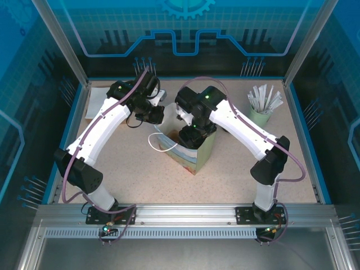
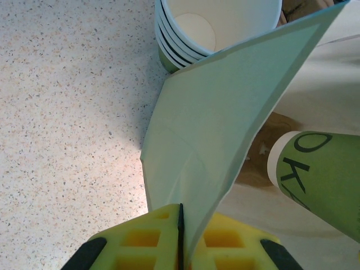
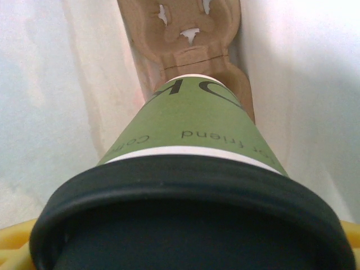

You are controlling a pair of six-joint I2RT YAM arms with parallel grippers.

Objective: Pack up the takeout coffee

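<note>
Finds cup (image 3: pixel 191 129) inside bag (image 1: pixel 197 158), lid end up, base down. Grips it with right gripper (image 3: pixel 183 247), jaws wide and clamped just under the dark lid (image 3: pixel 185 219), with yellow pads (image 3: pixel 11 253) showing at both sides of the lid. Runs cup's long axis straight out from that gripper, down the bag toward carrier (image 3: pixel 185 34) on the bag floor. Puts the base at or just over carrier's near pocket, though cannot tell from the right wrist view whether it touches. Shows, in the left wrist view, the same cup as a tilted green side with a white band above brown pulp.

Pinches bag's pale wall with left gripper (image 2: pixel 180 236), jaws together on the paper, holding the mouth open toward the left. Sets that gripper at the bag's far left edge in the top view, right gripper down in the mouth. Makes the right arm the nearer one by far: already on cup, in line with the pocket.

Leaves a stack of empty cups (image 2: pixel 219 28) on table (image 2: pixel 67 112) just beside the bag wall, and straw cup (image 1: pixel 260 115) well apart at the far right.

Calls, probably, for travel along cup's own axis only: down into the pocket, base centred, then release. Risks catching the pocket rim if tilted, or the wall folding in if the left pinch slips.
</note>
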